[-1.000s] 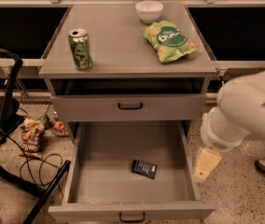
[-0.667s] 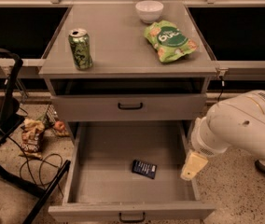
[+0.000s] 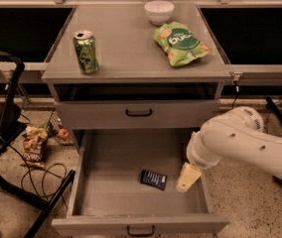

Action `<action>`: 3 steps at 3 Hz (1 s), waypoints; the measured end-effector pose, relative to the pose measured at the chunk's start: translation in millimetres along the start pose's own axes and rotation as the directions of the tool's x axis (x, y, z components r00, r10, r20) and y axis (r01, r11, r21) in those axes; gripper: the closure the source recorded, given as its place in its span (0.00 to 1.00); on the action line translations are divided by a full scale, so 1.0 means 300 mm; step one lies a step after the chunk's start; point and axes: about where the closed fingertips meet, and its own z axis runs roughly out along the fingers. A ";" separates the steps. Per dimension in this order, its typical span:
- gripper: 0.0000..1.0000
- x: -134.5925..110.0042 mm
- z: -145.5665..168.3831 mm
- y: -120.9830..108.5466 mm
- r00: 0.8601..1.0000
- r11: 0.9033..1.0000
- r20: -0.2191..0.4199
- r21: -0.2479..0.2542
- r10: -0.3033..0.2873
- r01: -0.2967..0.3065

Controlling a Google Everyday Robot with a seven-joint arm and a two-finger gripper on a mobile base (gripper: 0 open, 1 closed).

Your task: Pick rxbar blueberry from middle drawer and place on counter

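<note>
The rxbar blueberry [image 3: 154, 179] is a small dark navy bar lying flat on the floor of the open middle drawer [image 3: 106, 202], right of centre. My gripper [image 3: 187, 177] hangs on the white arm coming in from the right, just inside the drawer, a short way to the right of the bar and not touching it. The counter [image 3: 126, 43] is the grey cabinet top above.
On the counter stand a green can [image 3: 86, 51], a green chip bag [image 3: 181, 42] and a white bowl [image 3: 159, 11]. The upper handled drawer [image 3: 139, 113] is closed. A black chair frame [image 3: 12, 148], cables and snack wrappers [image 3: 33, 145] lie on the floor at the left.
My arm has moved left and inward, carrying the gripper from beside the drawer's right wall to over the drawer floor near the bar. The bar has not moved.
</note>
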 end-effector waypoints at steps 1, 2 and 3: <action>0.00 -0.140 0.314 0.059 0.996 0.998 0.065 -0.038 -0.052 0.055; 0.00 -0.209 0.464 0.069 0.992 0.995 0.099 -0.054 -0.079 0.085; 0.00 -0.233 0.587 0.065 0.990 0.993 0.120 -0.084 -0.078 0.088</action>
